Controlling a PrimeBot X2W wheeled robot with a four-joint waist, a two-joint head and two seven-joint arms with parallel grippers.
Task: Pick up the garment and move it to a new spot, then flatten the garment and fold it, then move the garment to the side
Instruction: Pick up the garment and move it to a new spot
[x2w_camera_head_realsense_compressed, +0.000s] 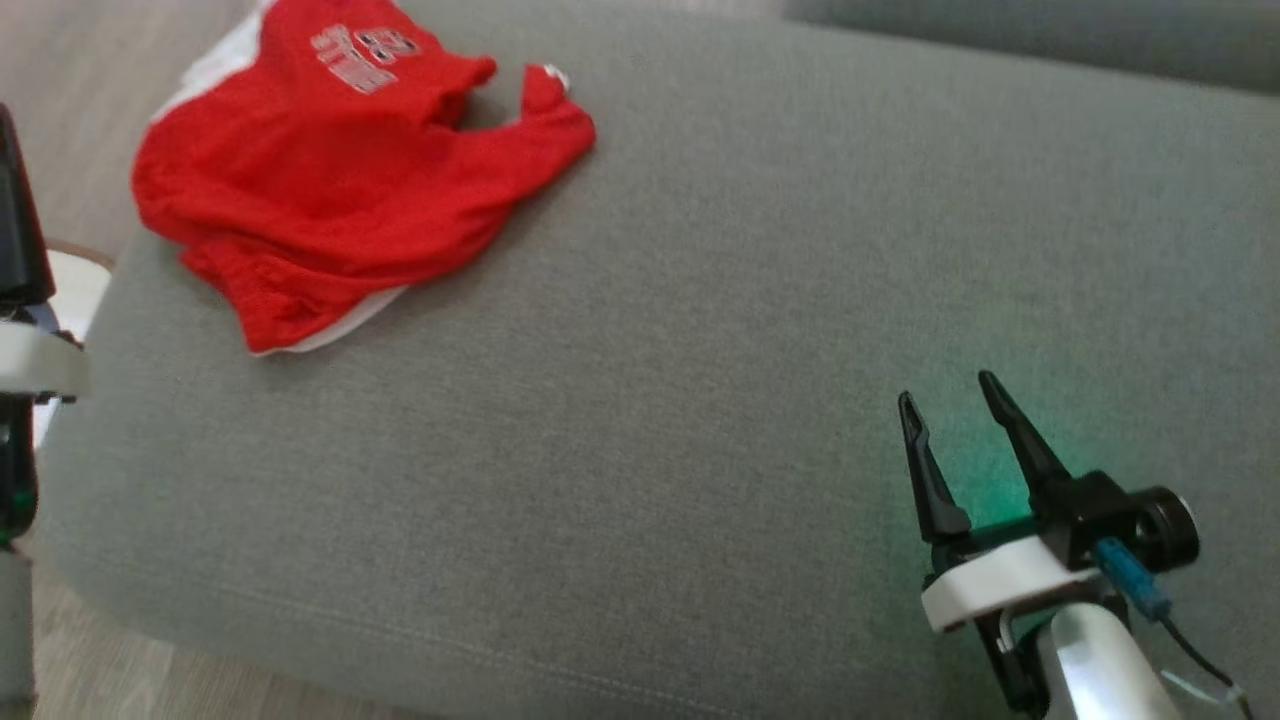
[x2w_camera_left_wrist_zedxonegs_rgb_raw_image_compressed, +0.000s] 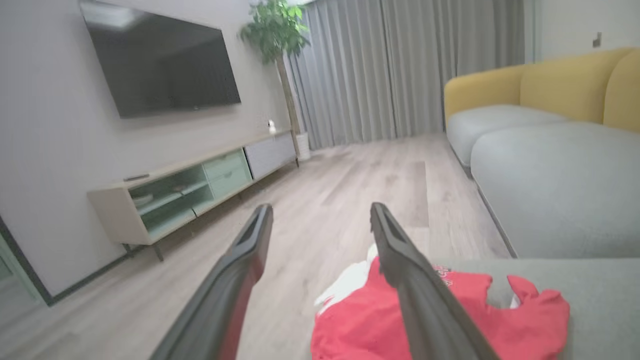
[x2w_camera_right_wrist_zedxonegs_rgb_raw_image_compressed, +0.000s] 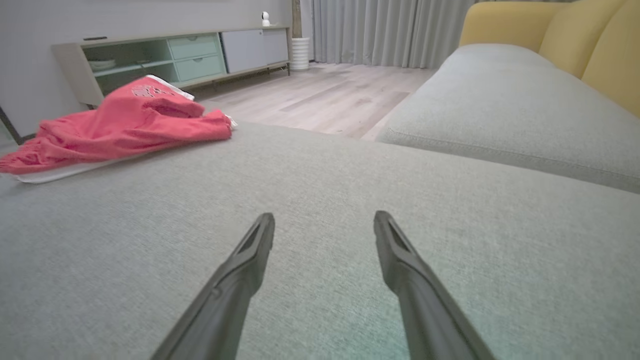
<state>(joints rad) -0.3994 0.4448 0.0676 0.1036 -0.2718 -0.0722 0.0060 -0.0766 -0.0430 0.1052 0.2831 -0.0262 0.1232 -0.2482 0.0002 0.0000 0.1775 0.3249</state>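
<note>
Right end effector (x2w_camera_head_realsense_compressed: 945, 388): 2 long black fingers (x2w_camera_head_realsense_compressed: 925, 470), tapering to pointed tips, on a black block. Below it a white collar (x2w_camera_head_realsense_compressed: 990, 580), then a pale silver forearm (x2w_camera_head_realsense_compressed: 1095, 670). Black round knob (x2w_camera_head_realsense_compressed: 1170, 525) on one side. Blue plug (x2w_camera_head_realsense_compressed: 1125, 575) feeds a thin black cable (x2w_camera_head_realsense_compressed: 1190, 648). Left end effector (x2w_camera_left_wrist_zedxonegs_rgb_raw_image_compressed: 321, 207): same dark fingers, grooved inner faces. Left arm (x2w_camera_head_realsense_compressed: 35, 365) in head view: black upper part, white ring, grey below.

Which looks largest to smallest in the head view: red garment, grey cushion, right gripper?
1. grey cushion
2. red garment
3. right gripper, smallest even though it sits nearer the camera
</note>
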